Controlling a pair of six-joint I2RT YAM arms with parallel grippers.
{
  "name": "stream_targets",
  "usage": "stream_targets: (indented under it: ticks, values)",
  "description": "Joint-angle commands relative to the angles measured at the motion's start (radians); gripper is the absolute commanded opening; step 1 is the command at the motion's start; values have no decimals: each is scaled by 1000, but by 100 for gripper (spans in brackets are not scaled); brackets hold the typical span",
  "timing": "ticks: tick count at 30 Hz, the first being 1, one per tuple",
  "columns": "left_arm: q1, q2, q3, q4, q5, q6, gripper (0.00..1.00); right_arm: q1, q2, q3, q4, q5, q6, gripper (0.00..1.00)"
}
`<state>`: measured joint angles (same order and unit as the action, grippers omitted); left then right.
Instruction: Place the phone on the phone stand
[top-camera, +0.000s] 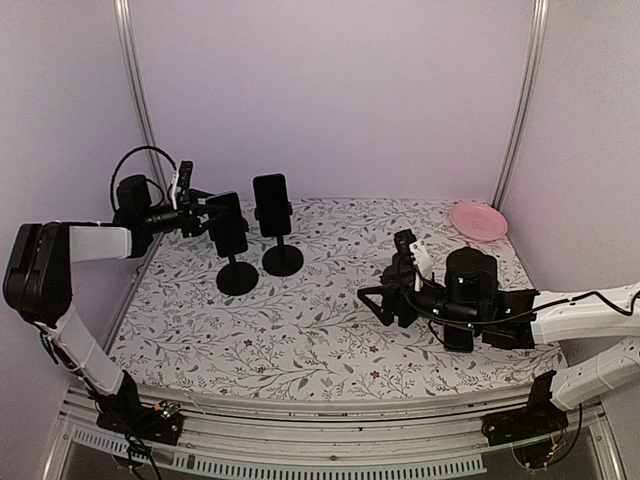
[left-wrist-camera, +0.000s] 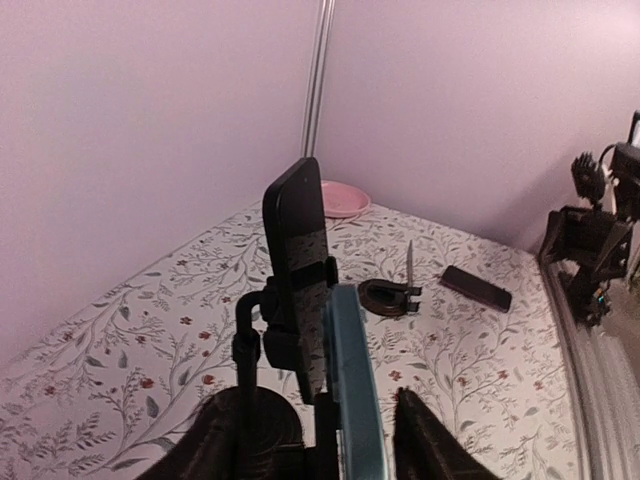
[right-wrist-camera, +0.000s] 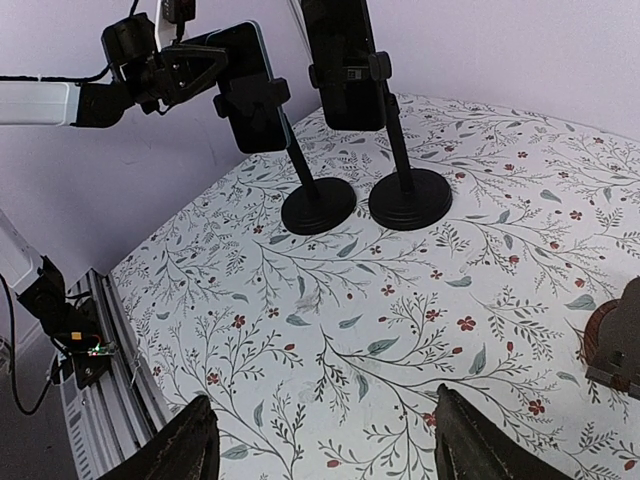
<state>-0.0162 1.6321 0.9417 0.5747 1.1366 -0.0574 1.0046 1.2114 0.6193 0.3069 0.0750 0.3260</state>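
Two black phone stands are at the back left. The left stand (top-camera: 237, 277) carries a blue-edged phone (top-camera: 229, 227) in its cradle, and the right stand (top-camera: 283, 260) carries a black phone (top-camera: 271, 204). My left gripper (top-camera: 213, 216) is open around the blue-edged phone (left-wrist-camera: 356, 380), with a gap between the phone and the right finger (left-wrist-camera: 425, 440). In the left wrist view a third phone (left-wrist-camera: 477, 288) lies flat on the table. My right gripper (top-camera: 372, 303) hovers open over the bare cloth (right-wrist-camera: 330, 330) and holds nothing.
A pink plate (top-camera: 478, 220) sits in the back right corner. A brown ring-shaped holder (left-wrist-camera: 385, 297) lies near the flat phone. Pink walls close in the table on three sides. The right arm's body (top-camera: 470, 290) rests low over the right half.
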Motion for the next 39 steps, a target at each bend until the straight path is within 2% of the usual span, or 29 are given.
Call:
stream_targets:
  ticks: [1,8,13,22,25,30,34,39]
  values:
    - [13,-9,18,-6,-24,-8,95,-6,-18,3,1,0,12,74]
    - [19,-59,38,-76,-58,-10,97,-7,-16,9,-7,11,20,75]
    - [19,-107,47,-120,-138,-36,97,-5,-22,10,-16,27,34,76]
    - [19,-235,87,-351,-453,-112,97,-6,-88,26,-75,114,92,82]
    - [19,-272,90,-388,-601,-215,97,-7,-122,28,-93,151,108,83]
    - [25,-347,26,-381,-696,-410,97,-7,-147,65,-170,264,111,87]
    - [4,-388,43,-530,-763,-376,97,-26,-146,101,-235,336,115,90]
    - [-58,-576,-63,-540,-907,-335,97,-159,-138,131,-312,228,139,91]
